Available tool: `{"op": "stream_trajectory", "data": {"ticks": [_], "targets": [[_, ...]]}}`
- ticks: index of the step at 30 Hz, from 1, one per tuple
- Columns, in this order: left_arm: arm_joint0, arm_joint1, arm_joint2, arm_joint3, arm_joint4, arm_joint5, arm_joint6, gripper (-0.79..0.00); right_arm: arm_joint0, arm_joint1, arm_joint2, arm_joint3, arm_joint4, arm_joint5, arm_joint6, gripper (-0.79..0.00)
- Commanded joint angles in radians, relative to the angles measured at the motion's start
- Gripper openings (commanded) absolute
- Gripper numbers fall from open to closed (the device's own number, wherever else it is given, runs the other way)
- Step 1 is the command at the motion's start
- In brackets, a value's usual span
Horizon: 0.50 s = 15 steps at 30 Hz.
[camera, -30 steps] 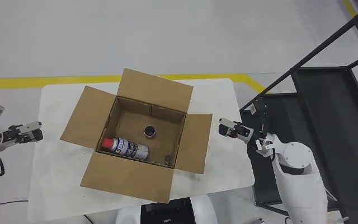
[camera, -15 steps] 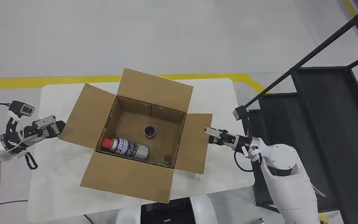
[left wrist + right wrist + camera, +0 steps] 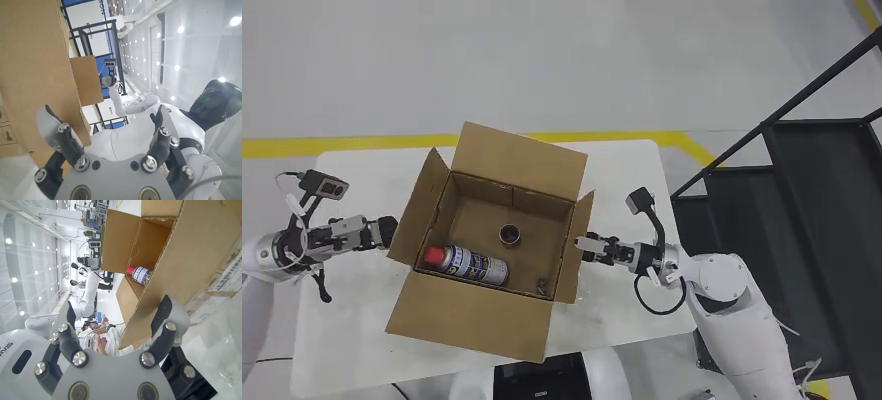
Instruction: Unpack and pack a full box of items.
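An open cardboard box point(image 3: 504, 190) stands on the white table point(image 3: 342, 320). Inside lie a spray can point(image 3: 464, 264) with a red cap, a small dark round item point(image 3: 510, 234) and a tiny item point(image 3: 540, 290) by the near wall. My left gripper point(image 3: 385, 231) is open at the outer edge of the raised left flap point(image 3: 414, 205). In the left wrist view that flap point(image 3: 37, 75) runs beside one finger point(image 3: 49, 123). My right gripper point(image 3: 587, 247) is open, with the tilted right flap point(image 3: 170, 266) between its fingers. The can point(image 3: 140, 274) shows past the flap.
A black metal rack point(image 3: 812, 190) stands right of the table. A yellow floor line point(image 3: 342, 146) runs behind it. The box's far flap point(image 3: 522, 155) and near flap point(image 3: 472, 315) lie folded outward. Clear plastic film point(image 3: 217, 342) lies on the table by the right gripper.
Both arms have come in from the table's sides to the box. The left and right flaps, flat before, now stand tilted up against the grippers.
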Motion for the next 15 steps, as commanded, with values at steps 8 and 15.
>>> {"op": "stream_trajectory", "data": {"ticks": [8, 15], "targets": [[-0.096, -0.038, 0.177, 0.032, 0.042, 0.013, -0.013, 0.0, 0.032, -0.003, -0.117, 0.029, -0.041, 0.024, -0.049, 0.0], [-0.147, -0.056, 0.252, 0.096, 0.103, 0.031, -0.031, 0.0, 0.061, -0.007, -0.205, 0.09, -0.086, 0.033, -0.095, 0.0]]}}
